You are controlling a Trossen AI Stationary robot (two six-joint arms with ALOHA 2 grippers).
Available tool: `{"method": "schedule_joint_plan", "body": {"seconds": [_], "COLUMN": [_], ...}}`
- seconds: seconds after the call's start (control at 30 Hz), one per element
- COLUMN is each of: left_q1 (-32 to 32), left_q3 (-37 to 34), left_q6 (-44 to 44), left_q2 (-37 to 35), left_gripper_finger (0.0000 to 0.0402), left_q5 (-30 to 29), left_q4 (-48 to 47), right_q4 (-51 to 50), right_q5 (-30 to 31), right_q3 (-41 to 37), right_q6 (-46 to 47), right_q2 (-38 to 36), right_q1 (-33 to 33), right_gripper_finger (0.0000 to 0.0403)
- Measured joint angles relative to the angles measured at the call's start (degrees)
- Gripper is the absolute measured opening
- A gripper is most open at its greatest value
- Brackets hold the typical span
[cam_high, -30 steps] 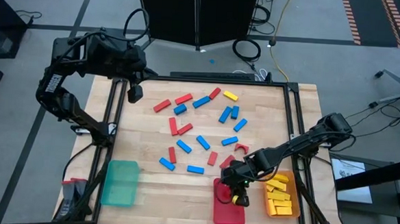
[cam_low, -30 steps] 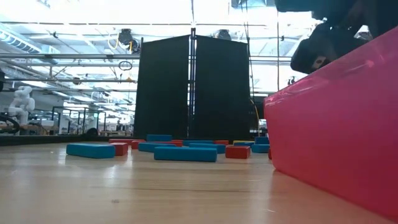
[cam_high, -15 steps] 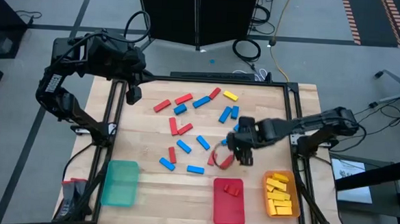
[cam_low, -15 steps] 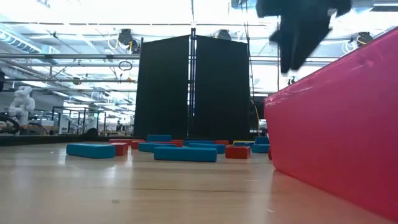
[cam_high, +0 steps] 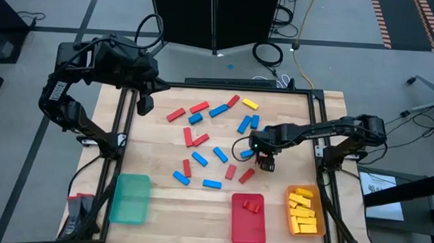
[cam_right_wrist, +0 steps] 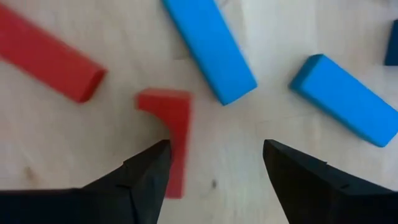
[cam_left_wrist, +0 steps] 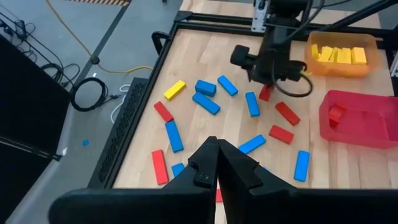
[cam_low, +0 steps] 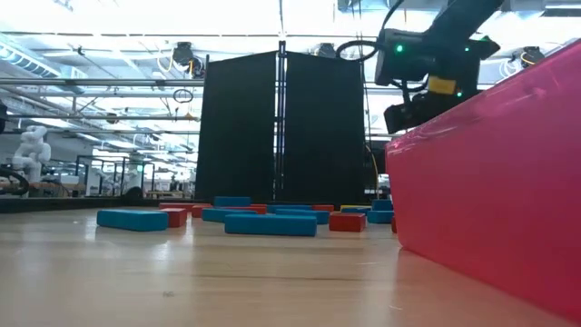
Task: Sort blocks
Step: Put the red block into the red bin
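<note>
Red arch (cam_right_wrist: 169,127) under spread, seemingly empty right claw (cam_right_wrist: 214,168).

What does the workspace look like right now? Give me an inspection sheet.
Surface: wooden table, dark frame.
Job's things: red and blue blocks scattered mid-table, one yellow block; red tray holds red pieces, orange tray yellow ones, green tray looks empty.
Clutter: nothing seen.
Grippers: right gripper over a red arch, jaws open; left gripper parked at the far left corner, jaws shut.
Cables: coils on the floor.
Surroundings: black partition.
</note>
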Motion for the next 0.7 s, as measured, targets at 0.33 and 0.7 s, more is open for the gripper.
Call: {"method": "schedule_joint_plan", "body": {"seconds": [0.33,0.7], "left_q1": [0.00,0.00], "left_q3": [0.00,0.00], "left_q6": [0.00,0.48], "left_q2": [0.00,0.00], "left_gripper_finger": [0.0015,0.0015], "left_q5": [-0.33,-0.37], "left_q4": [-0.01,0.08], "right_q4": [9.96,5.61], "right_q5": [-3.27,-2.74], "right_q3": [-6.37,-3.50], "right_q6": [2.97,3.56], "right_q2": [0.76,1.85], "right_q1": [-0.66,-0.62], "right_gripper_finger": [0.0207,0.0023]}}
